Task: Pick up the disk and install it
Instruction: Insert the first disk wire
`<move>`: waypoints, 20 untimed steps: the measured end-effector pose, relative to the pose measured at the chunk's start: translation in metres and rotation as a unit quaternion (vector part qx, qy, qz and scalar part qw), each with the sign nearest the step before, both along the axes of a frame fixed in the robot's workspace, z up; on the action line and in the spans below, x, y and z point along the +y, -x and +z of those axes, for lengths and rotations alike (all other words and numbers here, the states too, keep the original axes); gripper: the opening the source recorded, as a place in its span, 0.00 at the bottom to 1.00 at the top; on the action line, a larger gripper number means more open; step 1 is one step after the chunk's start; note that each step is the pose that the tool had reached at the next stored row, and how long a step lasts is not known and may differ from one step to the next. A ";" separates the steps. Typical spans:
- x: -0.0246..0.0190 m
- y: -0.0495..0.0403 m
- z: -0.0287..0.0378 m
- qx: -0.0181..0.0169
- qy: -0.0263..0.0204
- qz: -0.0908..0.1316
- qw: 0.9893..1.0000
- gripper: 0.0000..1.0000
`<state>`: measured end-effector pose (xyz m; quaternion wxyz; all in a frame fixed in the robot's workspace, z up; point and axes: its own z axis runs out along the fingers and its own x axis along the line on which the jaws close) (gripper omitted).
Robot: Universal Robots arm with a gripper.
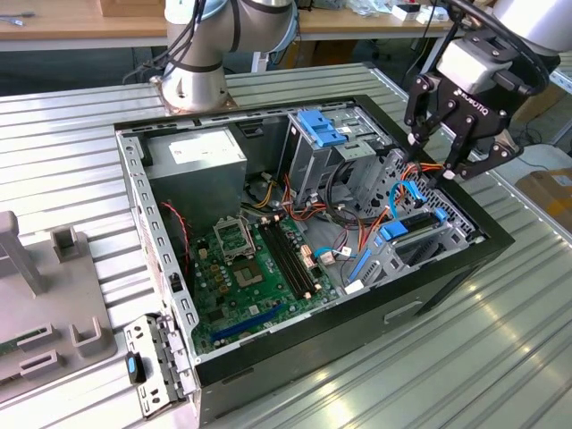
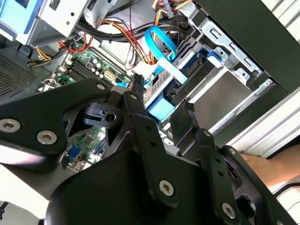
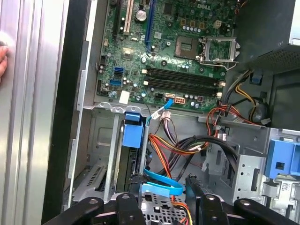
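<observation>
Exterior view: the pincer (image 1: pixel 435 154) hangs over the right-hand edge of the open case (image 1: pixel 132 192) on the desk (image 1: pixel 500 357), jaws apart, nothing between them. The disk (image 1: pixel 394 231) sits edge-up in the front bay with its blue rails showing. It is lower than the pincer, toward the exterior view's left, and not touching it. Risk, my call: the blue flat cable (image 1: pixel 408 192) and orange wires (image 1: pixel 380 223) loop through the gap between pincer and disk, so a finger coming down could hook a loop and pull a plug loose. Second wrist view: the two fingers (image 2: pixel 143 126) frame the disk (image 2: pixel 174 89) with open air between them and it. The blue flat cable (image 2: pixel 161 44) arches just beside the bay. A person's arm (image 2: pixel 276 165) lies outside the case wall, close enough to get bumped if the robot swings outward. Can't tell whether the disk is fully home; if it stands proud, an off-axis push could jam the rails. First wrist view: the disk (image 3: pixel 132 136) shows its blue end tab, in the slot next to the motherboard (image 3: pixel 164 51). The blue flat cable (image 3: pixel 161 186) is looped between the pincer's tips and that slot, with a wire bundle (image 3: pixel 173 150) just beside it. A hand (image 3: pixel 2 58) rests on the desk near the case.
</observation>
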<state>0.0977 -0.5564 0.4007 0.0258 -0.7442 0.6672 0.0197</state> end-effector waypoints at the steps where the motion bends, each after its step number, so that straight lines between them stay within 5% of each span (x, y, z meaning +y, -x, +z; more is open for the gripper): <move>1: 0.0006 -0.0008 -0.0001 0.000 0.000 0.001 1.000 0.50; 6: 0.0033 -0.0241 -0.0017 0.000 0.000 0.012 1.000 0.50; 11: 0.0034 -0.0291 -0.0043 0.000 0.000 0.058 0.998 0.50; 20: 0.0038 -0.0297 -0.0045 0.000 0.000 0.074 0.997 0.50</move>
